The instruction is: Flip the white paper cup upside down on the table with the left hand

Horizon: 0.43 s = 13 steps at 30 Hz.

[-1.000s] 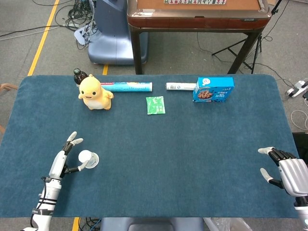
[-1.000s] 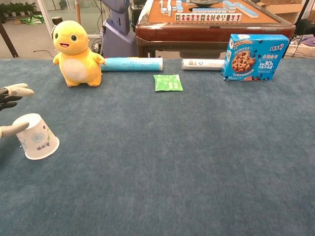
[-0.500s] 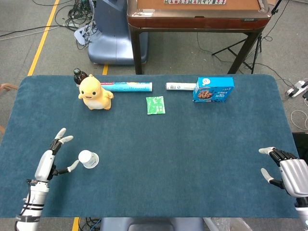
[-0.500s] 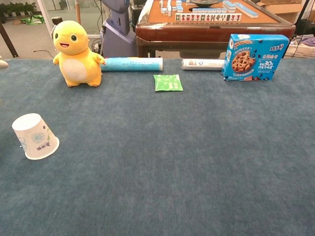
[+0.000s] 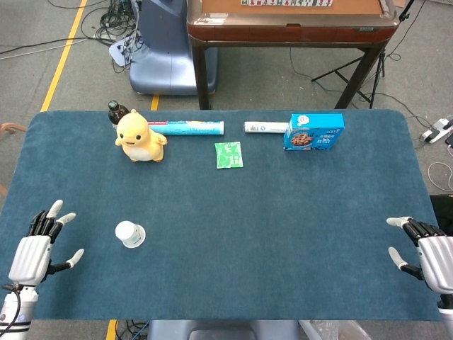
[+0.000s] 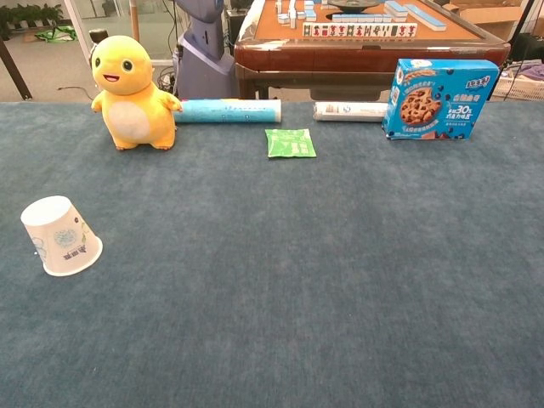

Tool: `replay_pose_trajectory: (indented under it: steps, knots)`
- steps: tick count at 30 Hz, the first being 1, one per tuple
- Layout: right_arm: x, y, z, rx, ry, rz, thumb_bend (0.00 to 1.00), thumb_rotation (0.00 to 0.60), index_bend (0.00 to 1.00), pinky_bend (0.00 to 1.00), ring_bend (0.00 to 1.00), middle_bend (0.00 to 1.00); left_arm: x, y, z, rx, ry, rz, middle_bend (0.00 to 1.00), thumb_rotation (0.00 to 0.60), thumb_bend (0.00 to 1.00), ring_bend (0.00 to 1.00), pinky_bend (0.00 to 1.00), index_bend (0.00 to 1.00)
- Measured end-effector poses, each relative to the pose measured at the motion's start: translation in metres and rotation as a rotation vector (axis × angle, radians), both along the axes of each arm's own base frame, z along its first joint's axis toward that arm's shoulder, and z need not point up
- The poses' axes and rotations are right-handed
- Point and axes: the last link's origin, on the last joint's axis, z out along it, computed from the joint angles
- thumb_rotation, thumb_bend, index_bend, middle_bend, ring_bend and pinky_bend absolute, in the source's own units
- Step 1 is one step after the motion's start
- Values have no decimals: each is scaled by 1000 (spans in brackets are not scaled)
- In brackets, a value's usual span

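Observation:
The white paper cup (image 5: 130, 234) stands upside down on the blue table cloth, its wide rim on the cloth and its base up; the chest view shows the cup (image 6: 60, 235) at the left with a blue print on its side. My left hand (image 5: 35, 253) hovers at the table's front left corner, fingers spread, holding nothing, well apart from the cup. At the front right edge my right hand (image 5: 428, 256) is also spread and empty. Neither hand shows in the chest view.
Along the far side lie a yellow plush duck (image 5: 140, 137), a blue-and-white tube (image 5: 186, 128), a green packet (image 5: 228, 154), a white roll (image 5: 266, 127) and a blue cookie box (image 5: 314, 132). Behind the table stands a brown mahjong table (image 5: 290, 21).
My left hand let go of the upside-down cup and drew back left and toward the front edge, leaving the chest view. The cup stayed in place. The right hand barely moved.

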Motion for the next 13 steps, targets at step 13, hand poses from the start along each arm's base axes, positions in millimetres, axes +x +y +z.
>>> replay_pose_trajectory:
  steps: [13]
  knots:
    - [-2, 4, 9, -60, 50, -35, 302, 600, 321, 458, 367, 344, -14, -34, 19, -92, 174, -17, 0, 600, 196, 0, 66, 202]
